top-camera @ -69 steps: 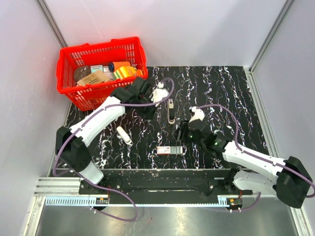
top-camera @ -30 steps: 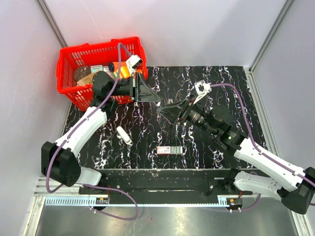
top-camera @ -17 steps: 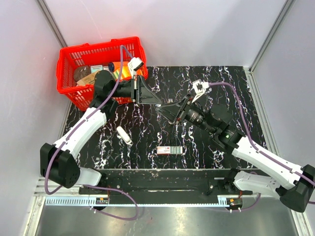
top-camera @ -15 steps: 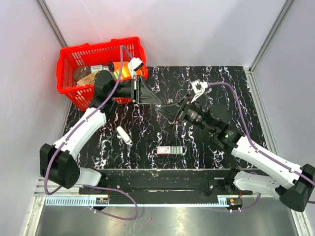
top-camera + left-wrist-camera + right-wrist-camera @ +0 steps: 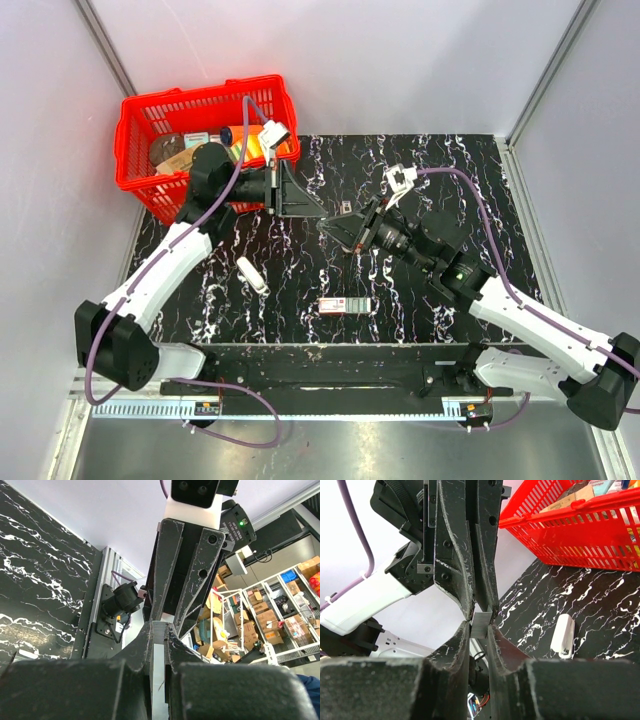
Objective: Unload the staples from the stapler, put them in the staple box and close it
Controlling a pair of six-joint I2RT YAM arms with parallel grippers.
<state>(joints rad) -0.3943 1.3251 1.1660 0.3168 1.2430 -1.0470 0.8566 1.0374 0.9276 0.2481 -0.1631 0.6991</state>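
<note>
A short grey strip of staples [image 5: 481, 624] is held in the air between both grippers, which meet tip to tip above the mat. My left gripper [image 5: 318, 213] is shut on one end of the strip [image 5: 159, 647], which runs up between its fingers. My right gripper [image 5: 328, 226] faces it, and its fingers [image 5: 462, 635] press both sides of the strip's other end. The stapler [image 5: 345, 207] lies on the mat under the right gripper. Only its far end shows.
A red basket [image 5: 132, 150] with groceries stands at the back left of the black marbled mat [image 5: 450, 180]. A white oblong piece [image 5: 253, 275] lies left of centre on the mat. A small red-and-white box [image 5: 345, 305] lies near the front edge.
The right gripper's jaws have narrowed onto the strip's end. Both arms have stayed almost still, tip to tip, over the last second; earlier they were low over the mat.
</note>
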